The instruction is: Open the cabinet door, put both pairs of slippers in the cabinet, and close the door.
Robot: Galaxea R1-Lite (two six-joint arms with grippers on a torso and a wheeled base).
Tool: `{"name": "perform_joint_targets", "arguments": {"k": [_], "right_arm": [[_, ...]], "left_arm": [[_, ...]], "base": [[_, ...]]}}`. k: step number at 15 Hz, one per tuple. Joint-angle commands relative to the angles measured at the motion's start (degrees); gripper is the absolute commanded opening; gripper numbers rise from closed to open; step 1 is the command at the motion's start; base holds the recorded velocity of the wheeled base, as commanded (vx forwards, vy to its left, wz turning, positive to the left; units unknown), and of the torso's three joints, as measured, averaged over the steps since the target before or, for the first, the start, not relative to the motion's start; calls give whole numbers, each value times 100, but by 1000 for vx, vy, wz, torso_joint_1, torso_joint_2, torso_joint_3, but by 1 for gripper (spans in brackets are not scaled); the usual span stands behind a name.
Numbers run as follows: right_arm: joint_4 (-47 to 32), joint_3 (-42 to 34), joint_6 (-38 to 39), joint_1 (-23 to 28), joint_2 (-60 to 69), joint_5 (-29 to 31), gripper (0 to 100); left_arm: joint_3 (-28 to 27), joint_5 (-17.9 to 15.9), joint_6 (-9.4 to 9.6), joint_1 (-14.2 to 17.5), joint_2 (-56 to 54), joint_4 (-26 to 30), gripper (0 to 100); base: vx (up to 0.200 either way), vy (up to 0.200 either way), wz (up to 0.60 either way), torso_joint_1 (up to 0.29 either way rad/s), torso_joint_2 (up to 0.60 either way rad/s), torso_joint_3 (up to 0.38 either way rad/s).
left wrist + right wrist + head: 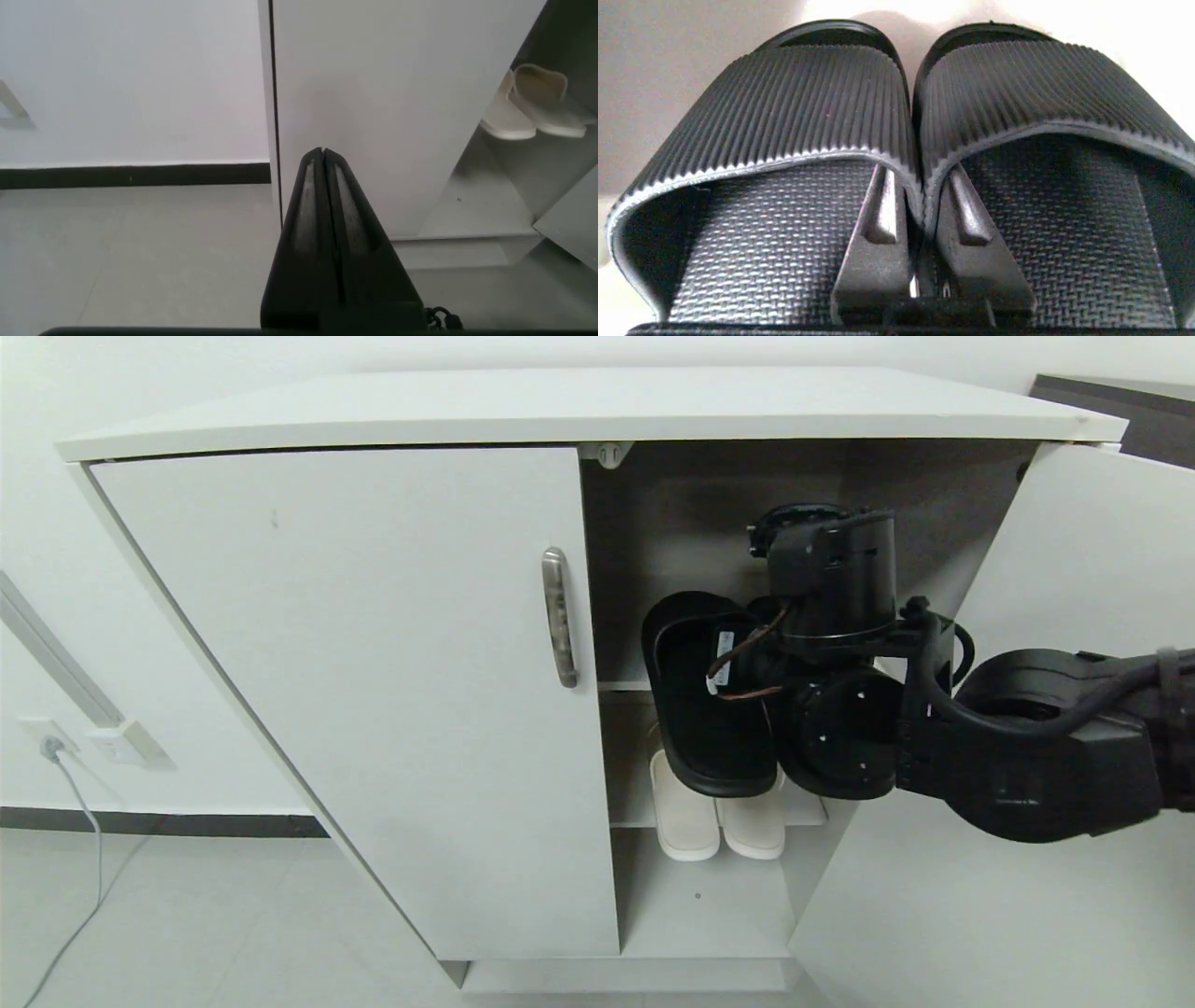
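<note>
A white cabinet stands with its left door closed and its right door swung open. A pair of white slippers rests on the lower shelf, toes inward. My right gripper is shut on the inner edges of a pair of black slippers, pinching the two together. They hang tilted in the opening, level with the upper shelf and above the white pair. My left gripper is shut and empty, low over the floor and facing the closed left door.
The left door carries a metal handle near the opening. A wall socket with a cable sits left of the cabinet, above a dark baseboard. Bare grey floor lies in front.
</note>
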State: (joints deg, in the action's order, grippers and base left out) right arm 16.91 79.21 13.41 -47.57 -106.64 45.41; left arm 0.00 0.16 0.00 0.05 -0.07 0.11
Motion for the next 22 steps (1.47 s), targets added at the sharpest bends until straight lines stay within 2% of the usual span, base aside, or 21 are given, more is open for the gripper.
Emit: {"name": "perform_joint_targets", "arguments": {"k": [1, 4, 9, 13, 20, 21, 22], "right_arm": [[-56, 455, -49, 178, -419, -23, 0], [-513, 1237, -75, 468, -744, -190, 0], [-935, 2028, -93, 635, -1078, -199, 0], [-944, 2151, -172, 679, -1104, -472, 0], [-935, 2186, -172, 687, -1210, -524, 0], [-935, 2186, -172, 696, -1210, -524, 100], [-944, 2168, -172, 705, -1210, -524, 100]], "left_arm": [[0, 2, 0, 4, 7, -2, 0], [0, 2, -9, 4, 7, -2, 0], [0, 2, -9, 4, 7, -2, 0], [0, 2, -9, 4, 7, -2, 0], [0, 2, -9, 4, 7, -2, 0], [0, 2, -9, 4, 7, -2, 0], [0, 2, -18, 4, 7, -2, 0]], "base": [[0, 0, 0, 0, 0, 0], [0, 0, 0, 0, 0, 0], [0, 0, 0, 0, 0, 0], [0, 0, 0, 0, 0, 0], [0, 0, 0, 0, 0, 0], [0, 0, 0, 0, 0, 0], [0, 0, 0, 0, 0, 0]]}}
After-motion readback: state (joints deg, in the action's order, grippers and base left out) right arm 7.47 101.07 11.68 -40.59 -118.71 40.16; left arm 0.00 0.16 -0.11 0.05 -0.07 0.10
